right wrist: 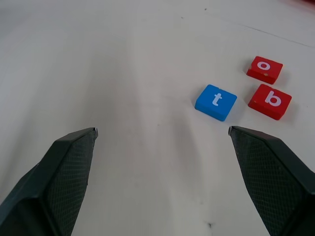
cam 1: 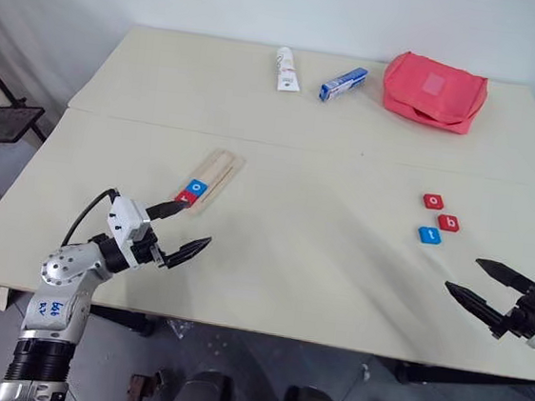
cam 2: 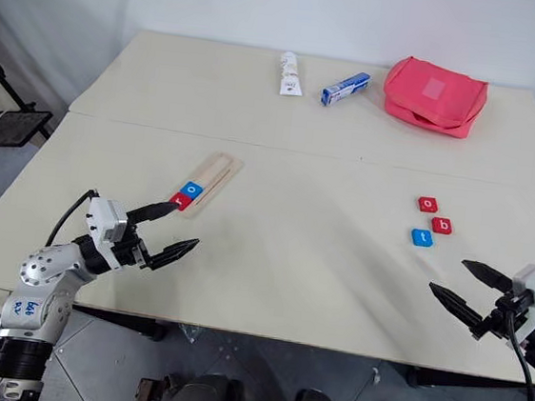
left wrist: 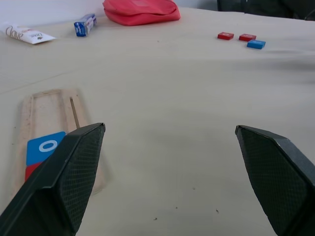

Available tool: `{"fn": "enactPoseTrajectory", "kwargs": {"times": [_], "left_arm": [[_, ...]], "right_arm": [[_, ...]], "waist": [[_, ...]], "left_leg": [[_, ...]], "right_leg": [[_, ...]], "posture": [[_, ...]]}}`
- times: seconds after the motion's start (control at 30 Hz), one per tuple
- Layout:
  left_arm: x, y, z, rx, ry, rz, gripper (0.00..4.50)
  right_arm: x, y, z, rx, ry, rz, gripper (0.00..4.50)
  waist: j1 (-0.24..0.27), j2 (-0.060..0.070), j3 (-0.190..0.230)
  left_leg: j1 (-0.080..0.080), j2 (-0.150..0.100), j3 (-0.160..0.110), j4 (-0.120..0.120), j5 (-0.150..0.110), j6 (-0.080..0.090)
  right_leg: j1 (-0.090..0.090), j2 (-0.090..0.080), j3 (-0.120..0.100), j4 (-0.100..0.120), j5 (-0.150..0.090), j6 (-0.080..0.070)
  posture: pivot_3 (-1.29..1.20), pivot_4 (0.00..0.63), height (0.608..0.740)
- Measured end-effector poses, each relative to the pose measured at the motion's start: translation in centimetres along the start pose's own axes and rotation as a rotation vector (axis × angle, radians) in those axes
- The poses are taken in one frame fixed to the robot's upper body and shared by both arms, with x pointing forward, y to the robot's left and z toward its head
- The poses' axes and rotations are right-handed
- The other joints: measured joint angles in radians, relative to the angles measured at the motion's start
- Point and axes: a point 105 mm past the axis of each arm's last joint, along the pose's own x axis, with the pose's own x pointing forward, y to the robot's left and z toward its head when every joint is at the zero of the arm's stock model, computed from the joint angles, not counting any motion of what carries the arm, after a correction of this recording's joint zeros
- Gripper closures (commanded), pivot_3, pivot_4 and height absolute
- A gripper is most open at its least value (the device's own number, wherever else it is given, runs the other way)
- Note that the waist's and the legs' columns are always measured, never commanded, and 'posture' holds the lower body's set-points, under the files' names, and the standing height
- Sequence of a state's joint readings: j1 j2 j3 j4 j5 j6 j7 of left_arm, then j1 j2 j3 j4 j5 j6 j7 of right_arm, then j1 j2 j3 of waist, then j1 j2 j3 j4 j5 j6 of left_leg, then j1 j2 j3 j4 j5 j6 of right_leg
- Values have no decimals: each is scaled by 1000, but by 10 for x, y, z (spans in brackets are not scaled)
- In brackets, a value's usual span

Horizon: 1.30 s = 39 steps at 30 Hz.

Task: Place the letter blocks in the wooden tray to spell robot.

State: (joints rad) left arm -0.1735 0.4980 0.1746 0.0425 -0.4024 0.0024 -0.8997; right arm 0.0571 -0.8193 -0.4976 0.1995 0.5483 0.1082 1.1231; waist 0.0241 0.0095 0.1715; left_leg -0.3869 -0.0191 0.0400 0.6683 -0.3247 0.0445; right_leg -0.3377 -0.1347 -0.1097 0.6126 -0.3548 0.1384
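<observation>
- Wooden tray (cam 1: 209, 178): lies on the surface toward 9 o'clock of centre, long axis slanted. Its near end holds the red r tile (cam 1: 183, 197) and next to it the blue o tile (cam 1: 197, 189); the remaining length of the groove is bare.
- Loose letter blocks: red o (right wrist: 265, 69), red b (right wrist: 269, 101) and blue t (right wrist: 215, 102), clustered close together but apart, toward 3 o'clock of the surface, well away from the tray.
- Left tool (cam 1: 177, 230): jaws spread wide, holding nothing, hovering just short of the tray's near end.
- Right tool (cam 2: 469, 291): jaws spread wide, holding nothing, at about 5 o'clock of the loose cluster, pointed toward it.
- Step in hand, as judged: fetch the b, third in the word. The t lies nearest the right tool and is easy to take by mistake. Approach so the fingers straddle the b alone, closing on two free edges without nudging the o or t. Keep the letter's orientation for the tray.
- Surface (cam 1: 318, 263): pale cream, two tops butted with a seam across. Along the far edge: white tube (cam 1: 287, 69), blue-and-white box (cam 1: 343, 84), red pouch (cam 1: 434, 91).
- Room: plain pale wall behind; grey floor below.
</observation>
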Motion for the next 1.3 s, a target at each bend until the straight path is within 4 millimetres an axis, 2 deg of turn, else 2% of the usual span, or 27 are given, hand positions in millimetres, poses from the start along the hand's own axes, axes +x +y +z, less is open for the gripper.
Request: {"fn": "enactPoseTrajectory", "kwargs": {"times": [0.37,0.57,0.8,0.97,1.17,1.3], "left_arm": [[-1,1,-1,-17,21,37,0],[-24,12,-8,-17,188,110,0],[-34,32,3,-21,250,210,0],[-21,54,28,-2,294,300,0],[-1,57,30,-55,399,373,0],[29,54,41,-89,479,385,0]], "right_arm": [[4,0,4,-8,-10,16,31],[17,1,17,-57,-23,71,31],[35,1,28,-106,-28,136,31],[45,7,34,-137,-36,189,31],[45,9,35,-150,-26,216,31],[45,12,39,-172,-19,258,31]], "waist": [[-2,0,0],[-5,0,0],[2,0,0],[-1,0,0],[0,-1,1],[1,-3,2]], "left_leg": [[0,0,0,0,0,0],[0,1,0,0,0,0],[0,0,-2,1,0,0],[0,0,-3,2,0,0],[0,-1,-3,3,0,0],[-2,-1,-4,6,0,0]], "right_leg": [[0,0,0,0,0,0],[0,1,1,0,0,0],[0,0,1,2,0,0],[-1,0,1,5,0,0],[-1,0,1,7,0,0],[-1,0,2,8,0,0]], "posture": [[0,150,740],[0,150,740],[0,150,740],[0,150,740],[0,150,740],[0,150,740]]}}
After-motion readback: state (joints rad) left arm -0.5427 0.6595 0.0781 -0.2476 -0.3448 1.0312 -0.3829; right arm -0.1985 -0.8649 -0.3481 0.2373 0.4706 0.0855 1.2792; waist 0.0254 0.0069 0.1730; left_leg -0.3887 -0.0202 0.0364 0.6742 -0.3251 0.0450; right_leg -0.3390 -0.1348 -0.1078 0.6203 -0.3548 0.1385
